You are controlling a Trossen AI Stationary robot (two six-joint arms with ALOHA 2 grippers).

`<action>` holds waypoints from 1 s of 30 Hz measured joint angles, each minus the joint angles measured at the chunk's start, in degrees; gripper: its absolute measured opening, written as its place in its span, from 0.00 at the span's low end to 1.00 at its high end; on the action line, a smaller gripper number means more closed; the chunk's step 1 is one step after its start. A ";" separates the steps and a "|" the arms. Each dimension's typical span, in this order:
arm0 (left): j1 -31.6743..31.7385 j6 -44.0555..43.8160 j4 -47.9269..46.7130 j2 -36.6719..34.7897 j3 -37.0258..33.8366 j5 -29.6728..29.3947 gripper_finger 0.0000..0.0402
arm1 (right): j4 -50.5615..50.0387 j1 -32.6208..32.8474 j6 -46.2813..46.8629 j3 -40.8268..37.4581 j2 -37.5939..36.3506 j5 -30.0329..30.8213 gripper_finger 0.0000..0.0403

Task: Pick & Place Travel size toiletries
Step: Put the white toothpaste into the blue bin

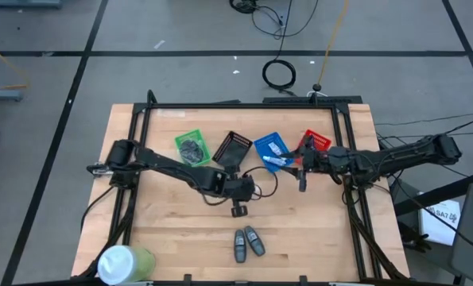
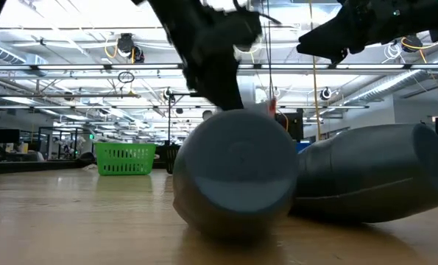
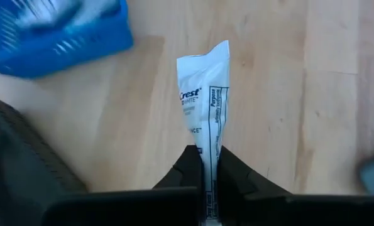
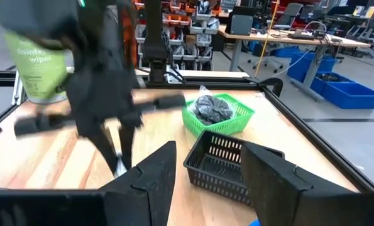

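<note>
The left gripper [image 3: 209, 164] has its dark fingers pinched shut on a small white toothpaste tube [image 3: 202, 103], its crimped end free, at mid-table, near the blue plastic basket [image 1: 269, 146]; a hold away from the flat seam probably lets the tube hang clear for a drop into a basket. The tube's label reads "Crest", with "Purpose" legible on a side panel.

The right gripper [image 4: 207, 172] waits over the table's right side by the red basket [image 1: 317, 141], fingers parted and empty.

Baskets line the far side, apparently one per item type: dark grey bundles [image 1: 191, 148] fill the green basket [image 1: 180, 142], and the black basket [image 1: 233, 148] looks empty. Two grey oval bottles [image 1: 247, 243] lie side by side, touching, at the near edge. The large white-and-green cylinder [image 4: 37, 63] reads "wipes".
</note>
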 joint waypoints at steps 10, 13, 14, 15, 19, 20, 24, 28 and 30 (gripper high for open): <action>2.91 6.19 30.84 -15.20 -21.14 2.08 0.02 | -3.96 0.00 2.26 -0.14 -3.07 -0.15 0.41; 4.32 8.43 47.33 -18.50 -30.17 7.77 0.01 | -1.94 0.00 2.25 -0.82 -2.87 -0.09 0.41; 4.73 8.88 52.96 -19.04 -32.70 10.37 0.01 | -1.58 0.00 2.25 -1.10 -2.86 -0.09 0.41; 5.09 9.23 57.40 -19.55 -35.35 12.63 0.01 | -1.04 0.00 2.25 -1.32 -2.80 -0.07 0.41; 6.30 9.34 73.40 -20.00 -42.50 18.71 0.02 | 0.12 0.00 2.24 -1.93 -2.86 -0.08 0.41; 6.70 9.28 76.45 -19.96 -43.77 20.34 0.01 | 1.14 0.00 2.18 -2.13 -2.70 -0.13 0.41; 8.20 7.72 85.25 -19.94 -46.44 23.98 0.02 | 5.94 -0.02 1.72 -3.38 -1.74 -0.09 0.41; 8.71 7.46 85.83 -19.91 -45.12 21.28 0.01 | 15.72 -0.09 1.56 -5.60 1.16 -0.11 0.41; 8.67 7.92 84.23 -19.81 -43.47 20.40 0.01 | 20.28 -0.09 1.05 -6.77 3.17 -0.12 0.41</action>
